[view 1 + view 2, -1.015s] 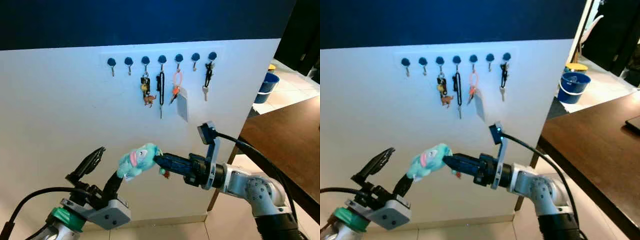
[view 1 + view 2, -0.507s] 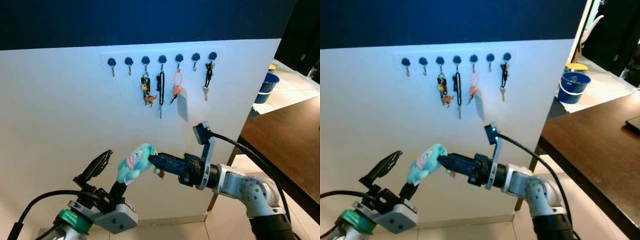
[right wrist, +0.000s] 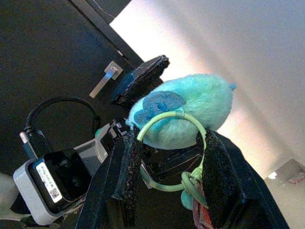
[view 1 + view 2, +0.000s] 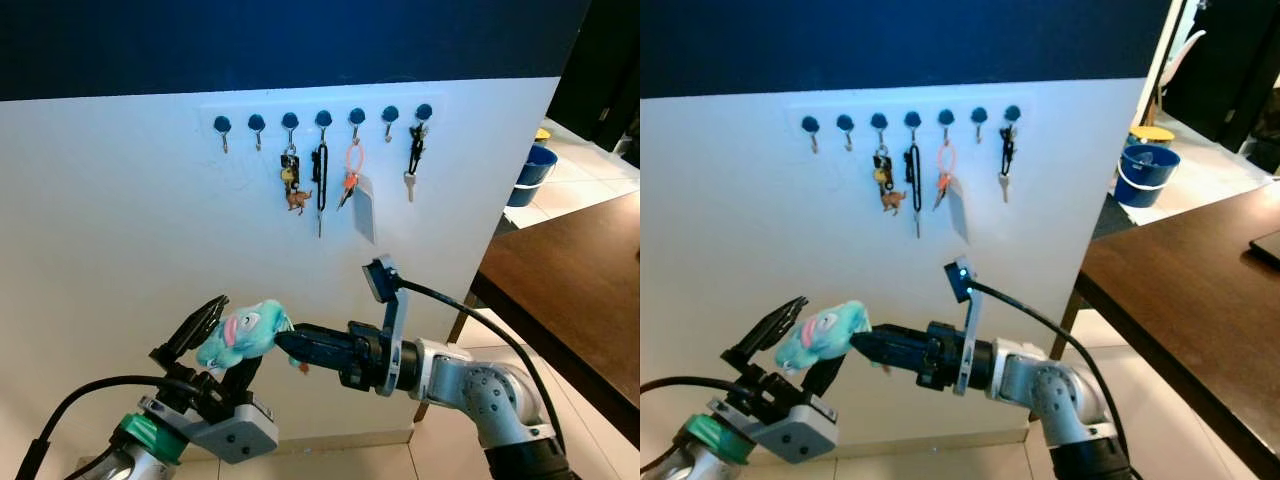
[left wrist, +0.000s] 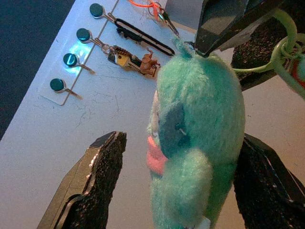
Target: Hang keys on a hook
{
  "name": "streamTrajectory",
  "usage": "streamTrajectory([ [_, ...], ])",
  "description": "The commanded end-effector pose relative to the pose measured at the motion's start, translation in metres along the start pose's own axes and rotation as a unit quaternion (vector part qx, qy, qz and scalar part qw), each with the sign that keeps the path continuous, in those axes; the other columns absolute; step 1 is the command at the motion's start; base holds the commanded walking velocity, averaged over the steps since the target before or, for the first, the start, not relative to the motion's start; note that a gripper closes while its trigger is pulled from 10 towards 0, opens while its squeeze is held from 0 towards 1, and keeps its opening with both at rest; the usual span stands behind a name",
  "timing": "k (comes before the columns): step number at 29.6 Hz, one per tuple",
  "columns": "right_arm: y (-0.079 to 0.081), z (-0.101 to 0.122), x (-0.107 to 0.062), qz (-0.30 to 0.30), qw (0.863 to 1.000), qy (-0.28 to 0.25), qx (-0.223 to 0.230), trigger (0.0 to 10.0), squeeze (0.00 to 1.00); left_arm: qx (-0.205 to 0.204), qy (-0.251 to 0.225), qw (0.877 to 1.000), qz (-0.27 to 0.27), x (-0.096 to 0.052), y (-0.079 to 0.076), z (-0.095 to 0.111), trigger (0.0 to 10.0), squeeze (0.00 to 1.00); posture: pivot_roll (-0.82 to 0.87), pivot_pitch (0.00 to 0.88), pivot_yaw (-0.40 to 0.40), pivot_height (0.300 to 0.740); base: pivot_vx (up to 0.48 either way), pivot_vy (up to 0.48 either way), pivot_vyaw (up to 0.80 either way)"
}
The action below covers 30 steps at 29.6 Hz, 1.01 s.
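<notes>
Both grippers meet low in front of the white wall [image 4: 120,220]. Teal plush keychain [image 4: 240,333] sits between the left gripper [image 4: 222,335] fingers, jaws wide, one finger clear of it. Right gripper [image 4: 283,342] jaws narrow, tips at the plush, its green loop [image 3: 164,125] across them. Hook row [image 4: 322,119] well above, four hooks loaded.

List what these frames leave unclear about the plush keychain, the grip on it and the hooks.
- Keys on the plush keychain: small red bit below the right gripper in the left eye view, too small to identify.
- Right gripper hold: in the right wrist view the green loop spans its fingers; clamped or just hooked, unclear.
- Left gripper: plush hides whether the fingers touch it.
- Hooks: shape too small in eye views.
</notes>
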State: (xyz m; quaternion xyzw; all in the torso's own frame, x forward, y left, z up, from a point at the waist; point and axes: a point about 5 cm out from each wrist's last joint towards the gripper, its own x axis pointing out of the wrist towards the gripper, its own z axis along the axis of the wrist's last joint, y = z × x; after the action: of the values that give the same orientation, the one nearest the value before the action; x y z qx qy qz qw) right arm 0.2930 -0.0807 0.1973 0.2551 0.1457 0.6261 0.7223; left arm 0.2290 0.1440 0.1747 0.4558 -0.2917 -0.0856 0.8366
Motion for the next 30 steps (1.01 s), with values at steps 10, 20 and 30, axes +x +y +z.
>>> streamTrajectory([
  [10,-0.0014,-0.0032,0.0012,-0.013,1.0,0.002,-0.009,10.0,0.0,-0.012,0.007,1.0,-0.012,-0.0035,-0.0008,-0.002,0.0,0.0,-0.21,0.042,0.111,0.74,0.0,0.0,0.0],
  [20,-0.004,-0.0019,-0.0007,-0.025,1.0,-0.003,-0.014,10.0,0.0,-0.016,0.008,1.0,-0.013,-0.0047,0.0005,-0.0034,0.0,0.0,-0.21,0.038,0.115,0.74,0.0,0.0,0.0],
  [30,-0.0047,-0.0021,-0.0005,-0.028,0.999,-0.005,-0.013,10.0,1.0,-0.014,0.006,1.0,-0.013,-0.005,0.0015,-0.0036,0.0,0.0,-0.2,0.029,0.114,0.74,0.0,0.0,0.0],
])
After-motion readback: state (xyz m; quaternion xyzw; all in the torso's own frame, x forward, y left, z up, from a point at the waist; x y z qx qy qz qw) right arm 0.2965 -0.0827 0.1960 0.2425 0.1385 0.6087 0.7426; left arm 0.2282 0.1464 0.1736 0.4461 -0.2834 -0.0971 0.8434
